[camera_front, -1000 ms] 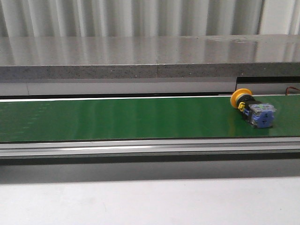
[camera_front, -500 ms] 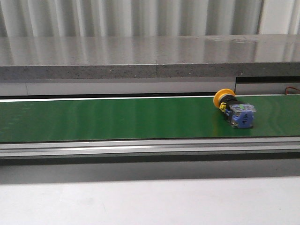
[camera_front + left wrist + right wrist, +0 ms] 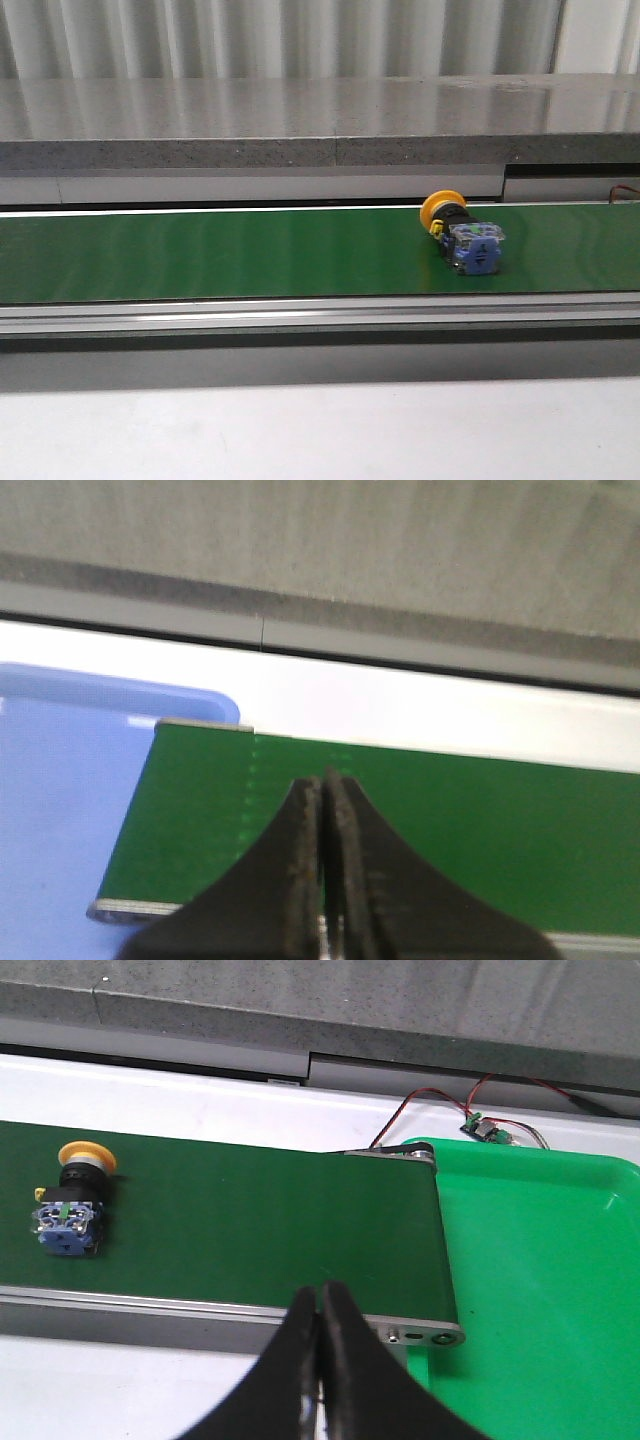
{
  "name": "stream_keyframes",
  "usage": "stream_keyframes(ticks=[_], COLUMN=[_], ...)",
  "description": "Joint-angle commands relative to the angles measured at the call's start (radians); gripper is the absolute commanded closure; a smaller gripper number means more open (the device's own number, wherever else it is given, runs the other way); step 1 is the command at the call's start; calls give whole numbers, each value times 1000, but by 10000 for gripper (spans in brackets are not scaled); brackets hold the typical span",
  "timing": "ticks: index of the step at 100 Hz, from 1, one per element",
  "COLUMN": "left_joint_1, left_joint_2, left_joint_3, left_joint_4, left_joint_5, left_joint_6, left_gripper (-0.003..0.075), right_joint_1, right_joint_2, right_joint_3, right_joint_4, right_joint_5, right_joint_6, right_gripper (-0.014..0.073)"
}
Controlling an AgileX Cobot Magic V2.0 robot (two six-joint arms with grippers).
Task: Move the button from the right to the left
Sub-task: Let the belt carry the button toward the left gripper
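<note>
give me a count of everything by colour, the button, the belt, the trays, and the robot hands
Yellow-capped button: 1
Green belt: 1
Green tray: 1
Blue tray: 1
Black hands, left hand and right hand: 2
Total: 6

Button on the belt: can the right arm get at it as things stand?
Probably yes. The button lies on its side on the open green belt, with nothing over or beside it. The right gripper is shut and sits off toward the belt's end by the green tray, so it must open and travel over.
</note>
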Motion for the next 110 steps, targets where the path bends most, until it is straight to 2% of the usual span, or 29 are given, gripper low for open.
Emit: stream_keyframes(ticks=[1, 16, 50, 57, 61, 66, 76, 83, 88, 102, 110], left_joint_1=[1, 1, 1, 1, 1, 1, 1, 1, 1, -44, -91], left_joint_2=[91, 199, 331, 347, 353, 358, 362, 362, 362, 362, 365], left_joint_3=[-116, -172, -171, -171, -171, -171, -171, -171, -171, -171, -171], left_joint_4=[-13, -18, -18, -18, -18, -18, -18, -18, -18, -63, -99], left_joint_5=[57, 101, 122, 131, 135, 145, 155, 160, 162, 155, 115], left_joint_6=[-7, -7, -7, -7, -7, -7, -7, -7, -7, -6, -6], left_gripper=[740, 740, 727, 656, 580, 460, 161, 35, 12, 64, 67], right_joint_1=[1, 1, 1, 1, 1, 1, 1, 1, 1, 1, 1], right_joint_2=[7, 7, 7, 7, 7, 7, 7, 7, 7, 7, 7], right_joint_3=[-27, -27, -27, -27, -27, -27, -27, -27, -27, -27, -27], right_joint_4=[12, 12, 12, 12, 12, 12, 12, 12, 12, 12, 12], right_joint_5=[-69, -69, -69, -69, -69, -69, -69, -69, -69, -69, -69], right_joint_6=[-8, -8, -8, -8, -8, -8, -8, -8, -8, -8, -8], right_gripper=[661, 661, 661, 661, 661, 661, 661, 661, 661, 661, 661])
